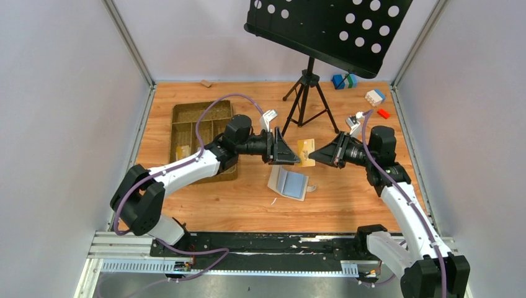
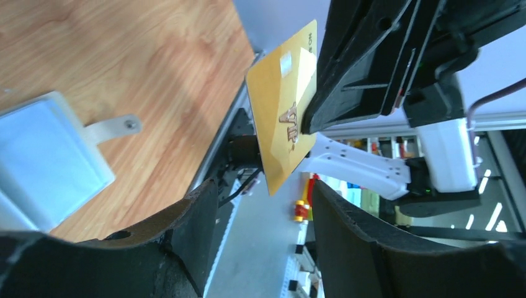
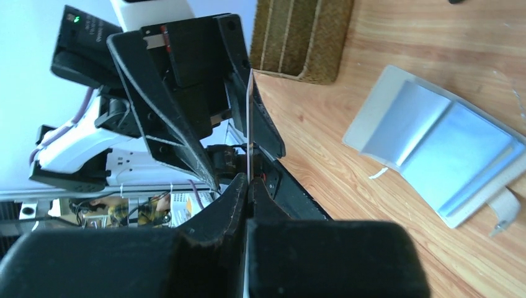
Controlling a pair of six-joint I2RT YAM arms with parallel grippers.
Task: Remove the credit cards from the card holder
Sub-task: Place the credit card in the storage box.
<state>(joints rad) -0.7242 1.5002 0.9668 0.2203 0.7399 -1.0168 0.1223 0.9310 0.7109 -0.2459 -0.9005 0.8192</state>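
Orange-yellow card (image 1: 305,152) is aloft over mid-tabletop, near the open card holder (image 1: 290,182), clamped in the right fingers (image 3: 226,202) with the left fingers (image 2: 353,236) apart astride it; releasing before they shut risks a drop.

Top view: high, looking down on whole counter (image 1: 248,205). 2 wrist views: close, facing each other, share orange-yellow card (image 2: 282,118).
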